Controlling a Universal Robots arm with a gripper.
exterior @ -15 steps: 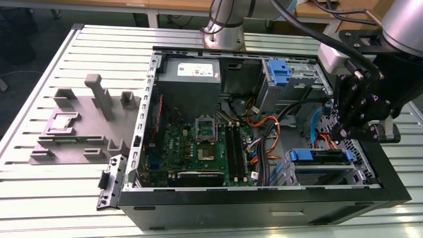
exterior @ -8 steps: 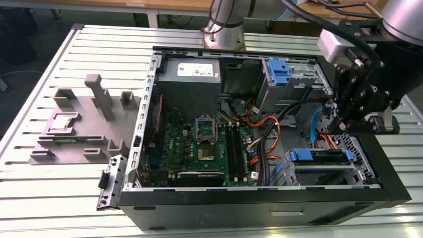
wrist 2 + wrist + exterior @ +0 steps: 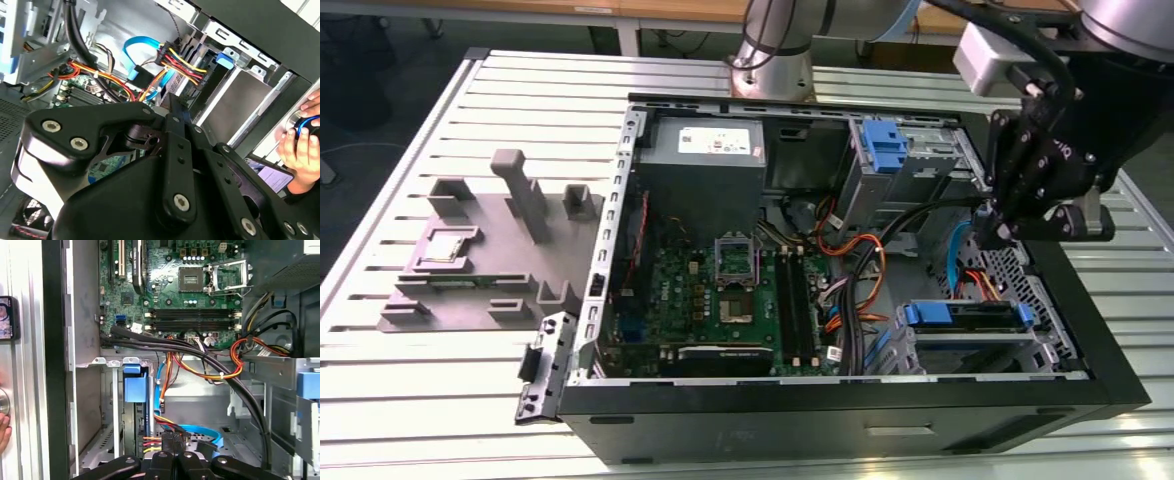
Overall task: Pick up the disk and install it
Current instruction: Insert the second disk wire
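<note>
I am looking at an open computer case [image 3: 854,410] that is lying on its side. That way its inside is facing up and the arm is able to reach in from above.

The disk [image 3: 970,316] is sitting in the metal bay in a corner of the case, near the front wall on the exterior view's right. Its blue frame is showing at the end. I think it is standing on edge like that because the bay is shaped to hold it.

The gripper [image 3: 994,235] is hanging just above that side of the case, near the disk but not touching it. In the first wrist view the gripper [image 3: 172,460] is looking narrow. It is holding nothing that I can see. It is close to the red, yellow and blue cables [image 3: 200,365], which are looping toward the bay.

A bare blue bracket [image 3: 887,150] is standing in another bay at the far side. A grey metal box [image 3: 700,150] is sitting in the far corner, beside the green board [image 3: 720,290].

A person's hand [image 3: 300,145] is resting on something round just outside the case, in the second wrist view. I am guessing the person is watching over the work.

The case is lying on a counter [image 3: 454,380] made of long silver slats. A grey holder [image 3: 467,270] with pegs is sitting on it at the exterior view's left. Behind the counter I am seeing a dark floor and the legs of other furniture.
</note>
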